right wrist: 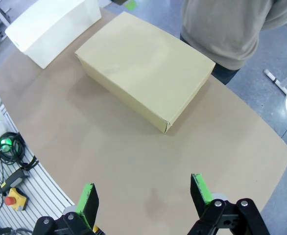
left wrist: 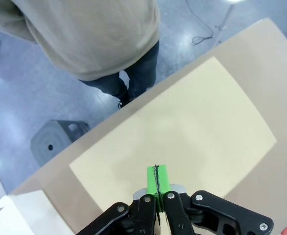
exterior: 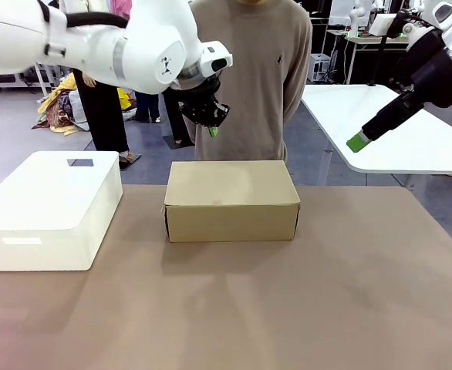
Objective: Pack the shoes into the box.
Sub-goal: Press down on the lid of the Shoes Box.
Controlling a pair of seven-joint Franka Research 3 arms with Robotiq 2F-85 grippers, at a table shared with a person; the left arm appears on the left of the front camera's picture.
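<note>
bright even overhead light, soft shadows (wrist edges warped).

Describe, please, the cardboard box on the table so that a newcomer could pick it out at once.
Start at the brown table and look to the middle of its far edge, just in front of the standing person. There sits the box, tan cardboard with its lid shut flat. Its neighbour to the left, the white plastic bin, is larger and has a handle cutout.
</note>
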